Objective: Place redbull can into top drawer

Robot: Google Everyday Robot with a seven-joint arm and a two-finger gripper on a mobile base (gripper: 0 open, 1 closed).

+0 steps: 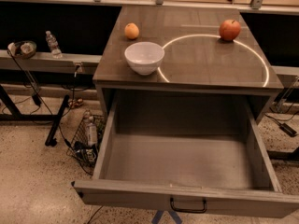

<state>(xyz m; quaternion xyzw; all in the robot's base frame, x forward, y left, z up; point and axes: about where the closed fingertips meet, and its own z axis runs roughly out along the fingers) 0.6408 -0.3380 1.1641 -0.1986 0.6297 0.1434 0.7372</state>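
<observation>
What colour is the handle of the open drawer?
The handle of the top drawer is black; camera view. The gripper is not in view.

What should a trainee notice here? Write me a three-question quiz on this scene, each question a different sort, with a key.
1. True or false: the drawer is open and has nothing in it.
2. Which sits nearest the white bowl? A) the red apple B) the orange fruit C) a can
3. Fill in: the robot's tool is ____ of view.
Key: 1 true; 2 B; 3 out.
</observation>
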